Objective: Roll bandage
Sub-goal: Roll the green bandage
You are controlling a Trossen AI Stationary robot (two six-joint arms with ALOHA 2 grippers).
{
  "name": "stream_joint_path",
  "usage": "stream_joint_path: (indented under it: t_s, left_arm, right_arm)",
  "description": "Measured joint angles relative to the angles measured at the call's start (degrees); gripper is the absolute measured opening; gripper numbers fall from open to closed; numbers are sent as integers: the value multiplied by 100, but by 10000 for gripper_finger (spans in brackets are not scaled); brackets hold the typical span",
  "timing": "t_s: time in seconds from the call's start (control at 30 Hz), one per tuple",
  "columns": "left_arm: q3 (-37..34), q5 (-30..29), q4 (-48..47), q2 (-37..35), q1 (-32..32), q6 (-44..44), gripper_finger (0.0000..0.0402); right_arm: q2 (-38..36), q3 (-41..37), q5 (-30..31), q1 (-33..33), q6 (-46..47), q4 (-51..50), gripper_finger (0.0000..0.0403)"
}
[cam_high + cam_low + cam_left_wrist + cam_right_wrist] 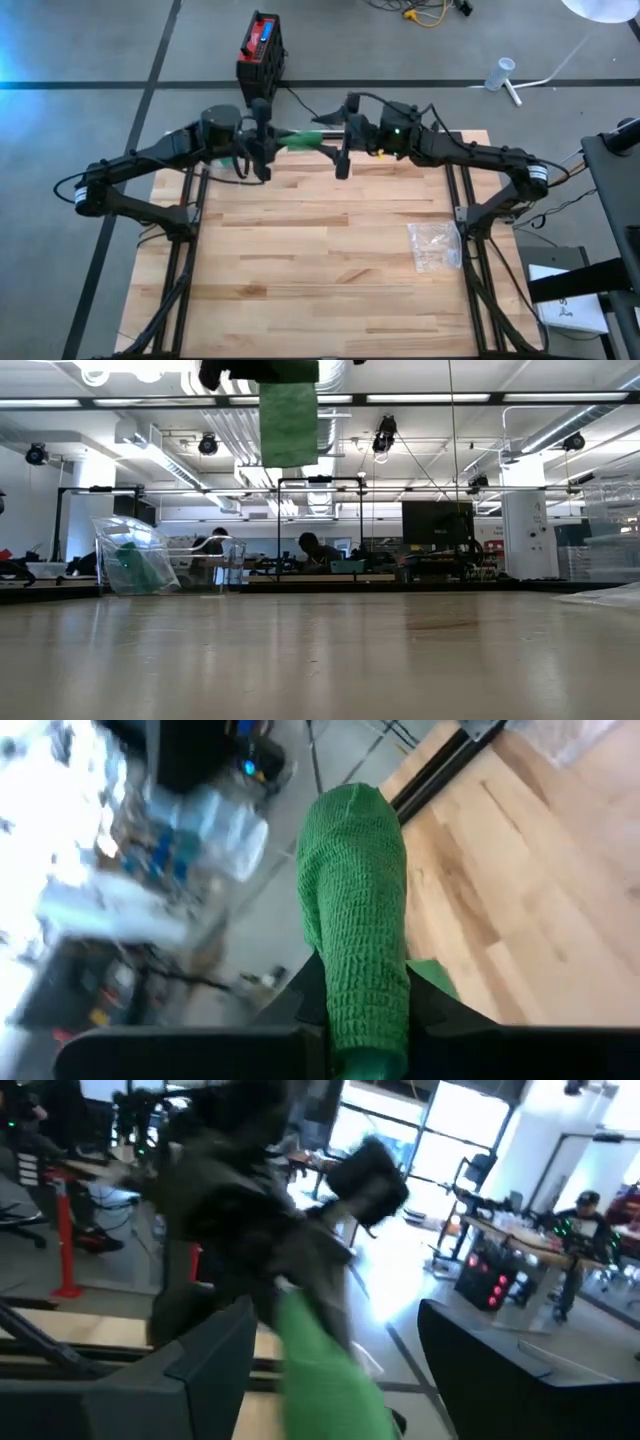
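The green bandage (300, 140) is held in the air over the table's far edge, well above the wood. My left gripper (264, 142) is shut on its left end, and the bandage (355, 910) sticks out forward between the fingers. In the low view the bandage (288, 422) shows near the top of the picture, high above the tabletop. My right gripper (330, 1370) faces the left one from the right. It is open, with its fingers standing wide on either side of the bandage's free end (320, 1380). I see no touch there. My left gripper pinches the bandage between its two fingers (312, 1005), at the end nearest the wrist (368, 1020). The fingers come roughly level from the table's left and lie along the bandage. The bandage is lifted clear of the table, and its free part reaches toward my right gripper.
A clear plastic bag (435, 246) lies on the wooden table (300, 280) near its right edge. A red and black box (262, 48) stands on the floor beyond the far edge. In the low view, another clear bag with something green inside (135, 556) sits at the left.
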Motion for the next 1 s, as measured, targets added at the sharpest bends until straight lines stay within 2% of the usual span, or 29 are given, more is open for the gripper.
stream_joint_path:
  t_s: [0.1, 0.23, 0.37, 0.67, 1.0]
  left_arm:
    - [-71, 0, 195, 0, -105, 525, 31]
    - [-73, 0, 409, 21, -163, 801, 31]
    - [-73, -4, 493, 24, -163, 826, 34]
    - [-73, -10, 594, 22, -170, 828, 34]
    - [-74, -11, 748, 20, -169, 827, 35]
  right_arm:
    - [11, -2, -289, -172, 40, -13, 270]
    - [37, 26, -1162, -268, -228, -101, 262]
    - [146, 4, -1188, -258, -628, -245, 246]
    - [268, 24, -938, -298, -670, -311, 217]
    - [301, 24, -831, -332, 170, -326, 199]
